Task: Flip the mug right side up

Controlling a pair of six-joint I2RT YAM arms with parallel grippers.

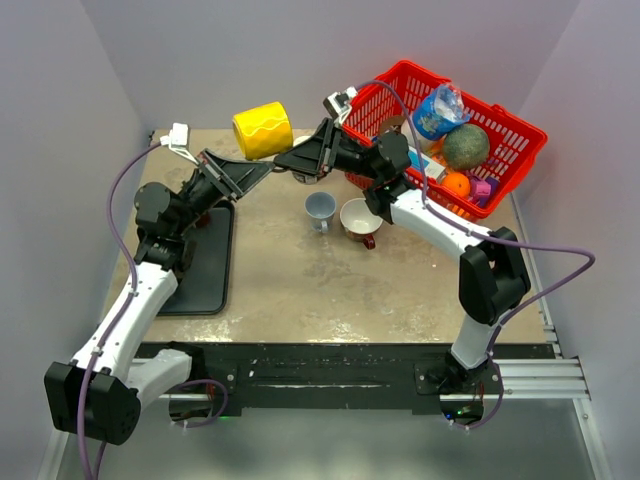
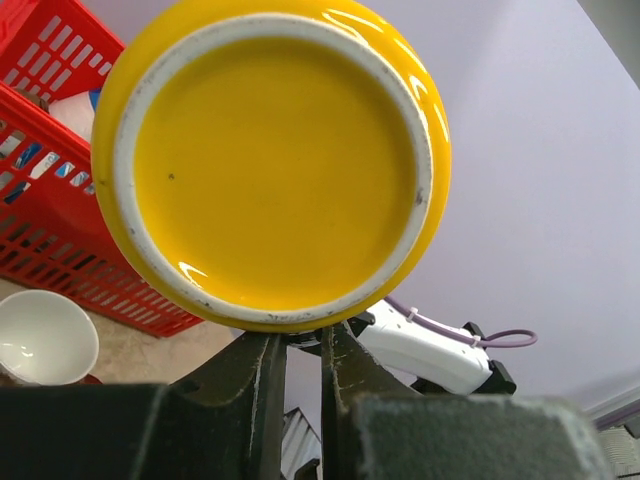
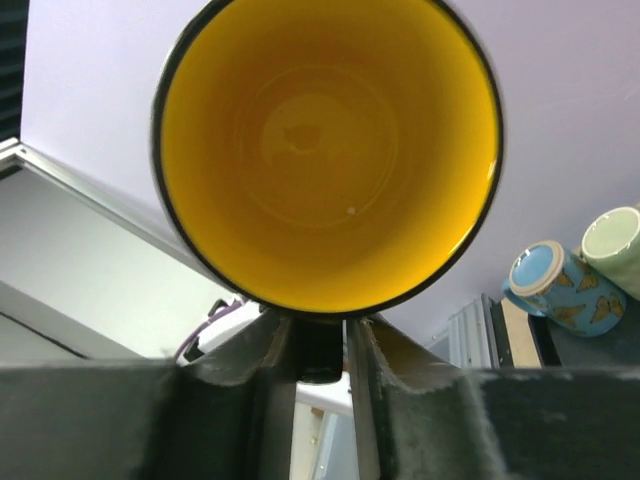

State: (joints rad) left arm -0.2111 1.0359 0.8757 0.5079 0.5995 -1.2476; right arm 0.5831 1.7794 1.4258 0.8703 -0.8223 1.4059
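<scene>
Sitting above left fingers (image 2: 256, 400): yellow mug (image 2: 275, 170)

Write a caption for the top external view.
Yellow mug held sideways above the table between the left gripper and right gripper, red basket alongside.

Both my arms wear white shells on their long links, the left arm (image 1: 130, 300) and the right arm (image 1: 432, 222) alike, with chunky black housings at every joint. A thin purple cable (image 1: 113, 200) runs along each one. The left gripper (image 1: 268, 166) and right gripper (image 1: 284, 160) are matte black wedges, and their fingers (image 2: 255, 390) are dull moulded plastic.
</scene>
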